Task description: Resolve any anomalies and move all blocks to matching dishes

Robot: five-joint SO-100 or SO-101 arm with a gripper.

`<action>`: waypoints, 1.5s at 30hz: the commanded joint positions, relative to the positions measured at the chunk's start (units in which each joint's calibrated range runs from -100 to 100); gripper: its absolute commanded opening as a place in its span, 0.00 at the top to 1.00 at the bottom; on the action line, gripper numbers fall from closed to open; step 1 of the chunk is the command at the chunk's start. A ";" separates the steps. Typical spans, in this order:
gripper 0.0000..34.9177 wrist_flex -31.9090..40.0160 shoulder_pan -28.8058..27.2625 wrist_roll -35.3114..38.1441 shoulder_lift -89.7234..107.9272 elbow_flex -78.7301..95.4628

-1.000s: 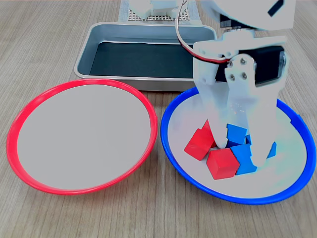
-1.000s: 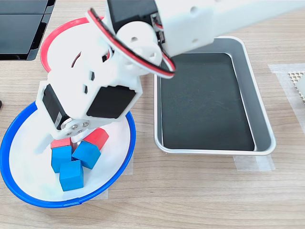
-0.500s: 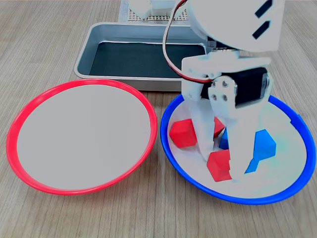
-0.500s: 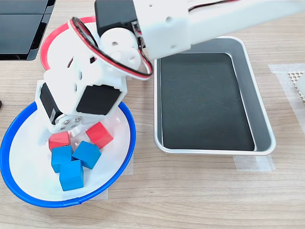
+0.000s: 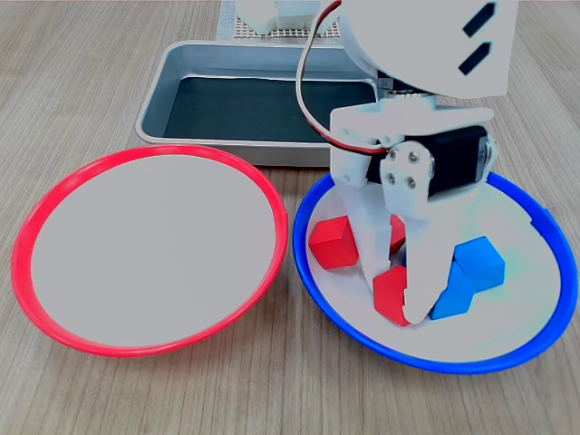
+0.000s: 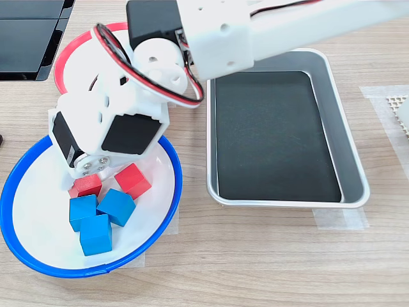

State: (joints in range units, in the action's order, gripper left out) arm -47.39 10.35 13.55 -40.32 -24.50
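Reaching into blue-rimmed dish: we see the gripper with its white fingers closed around a red block, near edge, first exterior view.
Other blocks: red ones at the first exterior view's left; three blue ones clustered, second exterior view.
Red-rimmed dish: first exterior view's left.
Metal tray: far side in the first exterior view.
Writing: we read none.

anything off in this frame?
Yes: red blocks lie in the blue-rimmed dish among the blue blocks, wrong colour for it. The red-rimmed dish holds nothing. The gripper is down on one red block.
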 commanded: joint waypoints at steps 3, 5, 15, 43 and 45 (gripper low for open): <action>0.99 -0.77 -0.14 0.24 2.24 -1.31; 0.99 -1.52 -0.42 -0.10 4.55 -1.31; 0.99 -17.86 -11.44 2.25 23.05 -1.40; 0.59 -18.19 -6.64 5.13 22.88 4.88; 0.60 -15.05 -3.53 4.59 21.01 4.97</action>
State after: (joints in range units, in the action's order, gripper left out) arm -64.76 3.98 18.68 -20.12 -17.42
